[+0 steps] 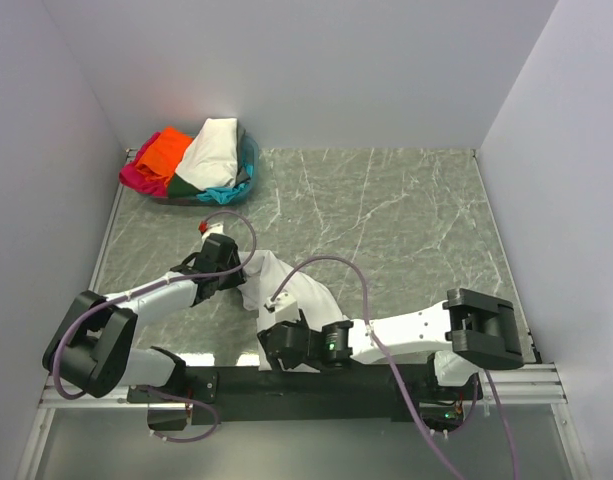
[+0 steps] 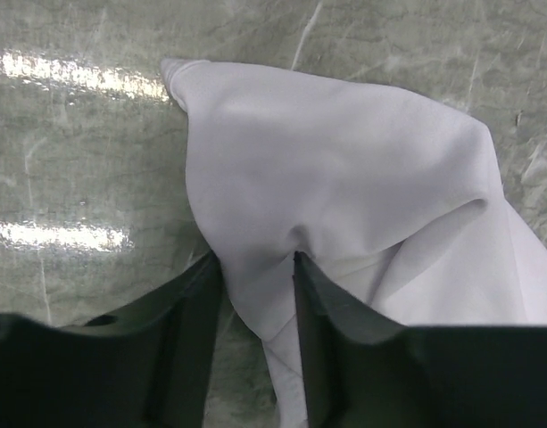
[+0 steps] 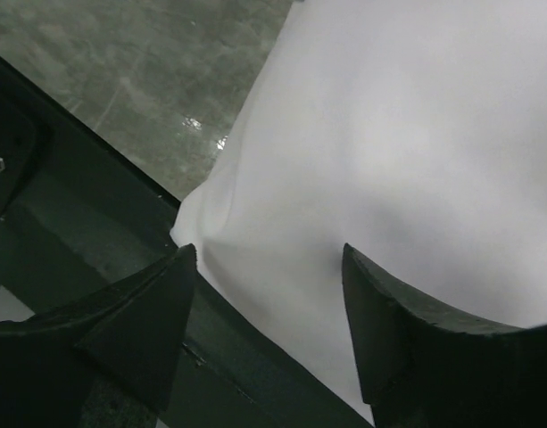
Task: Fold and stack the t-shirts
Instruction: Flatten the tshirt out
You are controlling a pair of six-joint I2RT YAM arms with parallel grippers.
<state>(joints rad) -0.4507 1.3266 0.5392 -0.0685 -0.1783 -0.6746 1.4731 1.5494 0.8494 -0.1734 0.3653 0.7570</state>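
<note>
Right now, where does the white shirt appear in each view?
Top: white shirt low centre, near the table's front edge.
Left wrist: centre and right, bunched between the left fingers.
Right wrist: upper right, reaching down between the spread right fingers.
Shared landmark: the green marble table.

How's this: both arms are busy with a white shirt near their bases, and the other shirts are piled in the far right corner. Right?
Not quite: the pile of other shirts sits in the far left corner, as the top view shows. The rest, about the white shirt, holds.
</note>
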